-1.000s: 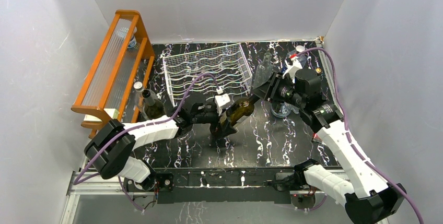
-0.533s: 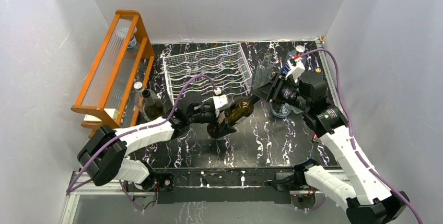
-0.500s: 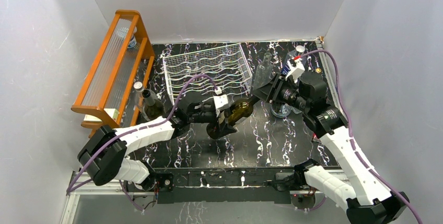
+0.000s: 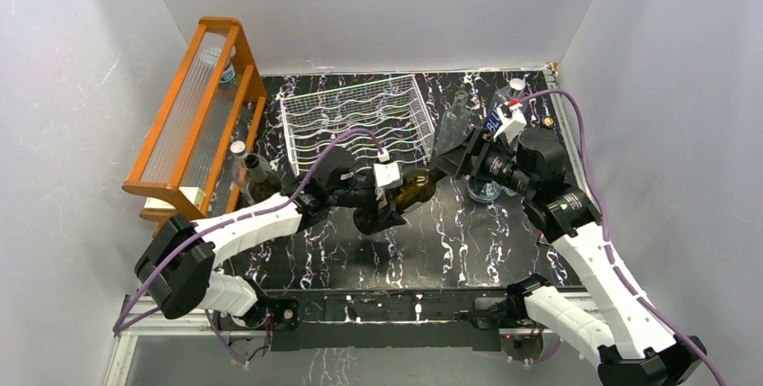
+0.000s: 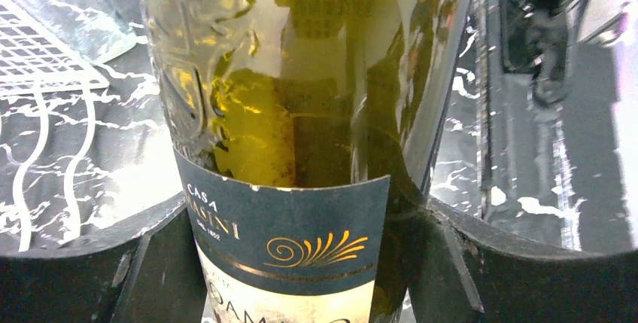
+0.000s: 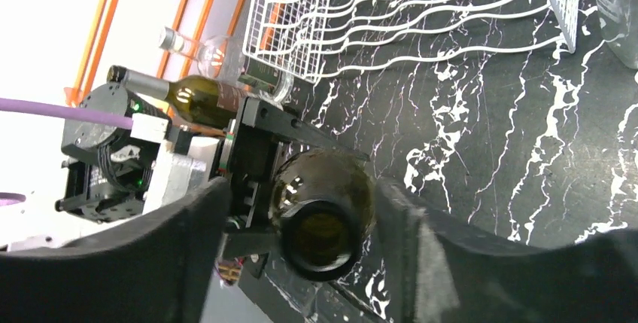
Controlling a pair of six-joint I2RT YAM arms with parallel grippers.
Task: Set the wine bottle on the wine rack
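The wine bottle (image 4: pixel 407 191) is dark olive glass with a navy and cream label (image 5: pixel 286 240), and it hangs tilted just above the black marbled table. My left gripper (image 4: pixel 378 208) is shut on the bottle's body, a finger (image 5: pixel 98 270) pressed to each side. My right gripper (image 4: pixel 447 164) stands open around the bottle's mouth (image 6: pixel 325 234), with a gap on both sides. The wine rack (image 4: pixel 351 116), flat silver-white wire with wavy cross wires, lies at the back behind the bottle, with nothing in it, and shows in the right wrist view (image 6: pixel 421 29).
A tall orange wooden shelf (image 4: pixel 193 103) stands at the left with another dark bottle (image 4: pixel 256 181) beside it. A clear glass bottle (image 4: pixel 450 125), a plastic water bottle (image 4: pixel 506 98) and a glass bowl (image 4: pixel 486 190) sit near my right arm.
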